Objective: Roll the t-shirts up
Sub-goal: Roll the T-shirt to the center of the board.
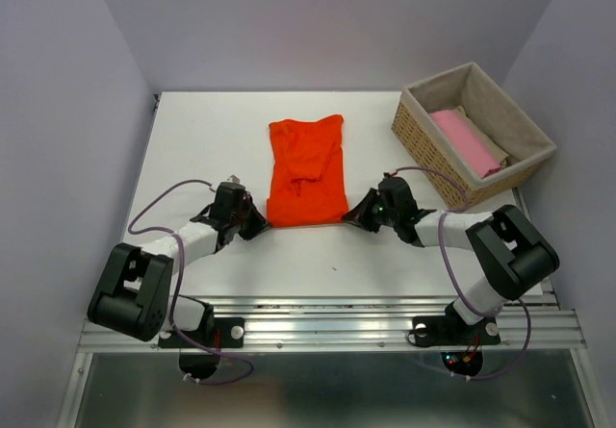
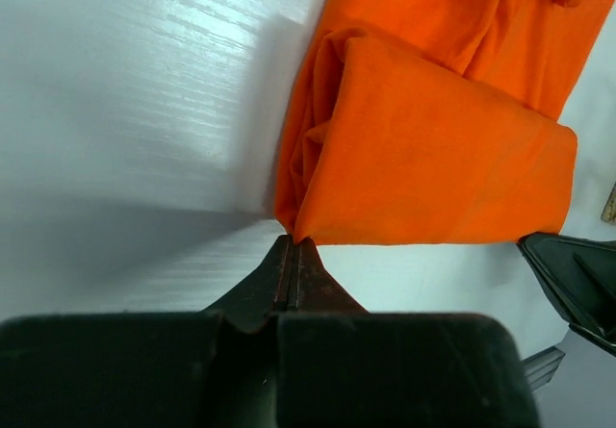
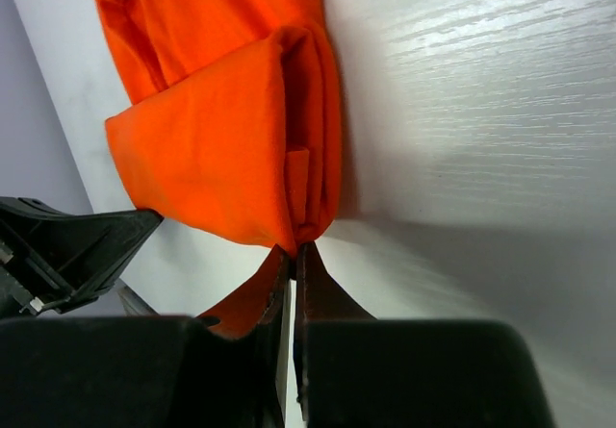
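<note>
The orange shirt [image 1: 306, 168] lies in the middle of the white surface [image 1: 212, 139], folded into a narrow long shape, with its collar end towards the far wall and its hem end towards the arms. Both arms reach low over the surface to the near end of the shirt, one at each corner.

The left pincer [image 2: 292, 255] is pressed together, and its tips hold the near left corner of the shirt. In the left wrist view the near edge of the fabric is turned over on itself into a thick fold, and the fold begins just at the tips. The right pincer [image 3: 294, 255] is also pressed together, pinching the near right corner. A small part of orange fabric shows beside its left finger. In the right wrist view the same fold is seen from the other side, with several layers of cloth at the open end. Each wrist view also shows the other pincer at the opposite corner of the fold.

A wicker basket [image 1: 416, 130] stands at the far right of the surface, well apart from the orange shirt. Inside it lies a pink shirt [image 1: 465, 141], and a beige shirt [image 1: 493, 145] lies just beside it.
</note>
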